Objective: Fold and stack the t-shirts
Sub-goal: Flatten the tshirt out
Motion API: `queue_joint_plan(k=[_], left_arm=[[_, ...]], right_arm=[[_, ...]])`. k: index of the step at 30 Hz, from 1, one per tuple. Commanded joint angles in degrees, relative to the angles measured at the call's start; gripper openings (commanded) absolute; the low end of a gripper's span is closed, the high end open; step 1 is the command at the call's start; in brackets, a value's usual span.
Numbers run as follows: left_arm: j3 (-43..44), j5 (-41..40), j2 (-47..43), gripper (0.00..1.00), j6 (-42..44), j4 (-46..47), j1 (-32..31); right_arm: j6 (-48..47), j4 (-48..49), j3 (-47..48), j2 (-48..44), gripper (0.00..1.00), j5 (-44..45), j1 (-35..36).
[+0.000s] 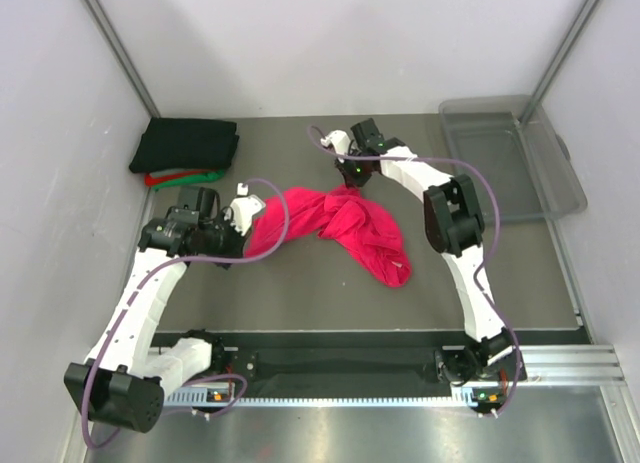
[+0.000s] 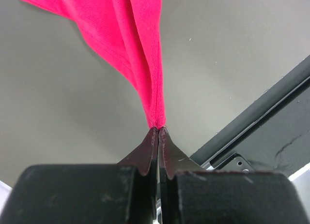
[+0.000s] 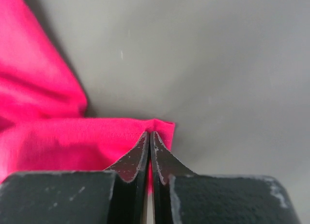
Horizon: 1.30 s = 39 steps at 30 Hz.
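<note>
Left claw (image 2: 158, 128), nearest: pinched shut on a gathered edge of the pinkish-red t-shirt (image 1: 352, 226). Shirt lies crumpled mid-desk (image 1: 300, 293), one end trailing toward the near right. Right claw (image 3: 149, 133), farther back: closed on a flat hem corner at the shirt's far side. Far left corner: folded stack (image 1: 186, 151), black on top, red and green beneath. Clear bin (image 1: 500, 163) far right, well apart. Step, as I read it: both grips taken, shirt not yet spread. Next move calls for drawing the claws apart evenly to lay the cloth flat without a slip.
</note>
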Motion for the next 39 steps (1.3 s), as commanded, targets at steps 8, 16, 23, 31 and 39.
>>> queue_joint_plan(k=[8,16,23,31,39], left_arm=[[7.6,-0.3,0.0,0.00,-1.9,3.4,1.1],[10.7,0.0,0.1,0.00,-3.5,3.4,2.1],[10.8,0.9,-1.3,0.00,-4.2,3.3,3.3],[8.7,1.8,-1.8,0.00,-4.6,3.2,4.3],[6.9,1.1,-0.7,0.00,-3.6,3.5,4.4]], right_arm=[[-9.0,9.5,-10.1,-31.2,0.00,9.5,-0.8],[-10.7,12.7,-20.8,-39.4,0.00,11.1,-1.3],[-8.3,7.0,-19.9,-33.7,0.28,12.3,-1.8],[-5.5,-3.6,-3.7,-13.5,0.43,0.9,-4.2],[-3.7,-3.3,3.4,-5.1,0.47,-7.8,-4.0]])
